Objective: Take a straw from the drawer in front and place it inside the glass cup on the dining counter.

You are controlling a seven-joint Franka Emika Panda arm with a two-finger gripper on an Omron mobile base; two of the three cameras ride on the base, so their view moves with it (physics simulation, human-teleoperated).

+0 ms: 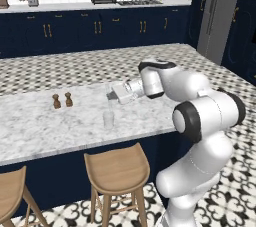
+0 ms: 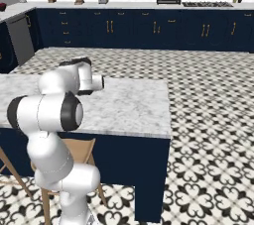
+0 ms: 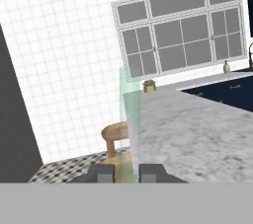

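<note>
Left base view
Surface: white-grey marble of the dining counter [image 1: 45, 121], long, on a navy base, with wooden stools [image 1: 117, 168] along its near edge.
Glass cup [image 1: 108, 119]: upright, clear, near the middle of the slab, closer to the near edge than to the far one.
Straw [image 1: 109, 102]: a faint pale line is seen rising from the cup mouth towards the hand; close to vertical, as far as can be told.
Gripper [image 1: 114, 92]: held above the cup and slightly towards the far edge; its finger ends are not resolved here.
Shakers [image 1: 62, 101]: two brown ones, well apart from the cup, towards the left end.

Right base view
Arm: its upper links cover the working area; the bare right end of the counter is shown.

Hand view
Fingertips [image 3: 101, 172]: two dark pads are set close together, with a pale greenish translucent strip [image 3: 129, 129] running up from the gap.
Grip: judged closed on the straw.
Axis: the strip stands upright, across the direction the hand points.

Key relation
Direction: the cup lies directly below the gripper, so a vertical release is judged sufficient.
</note>
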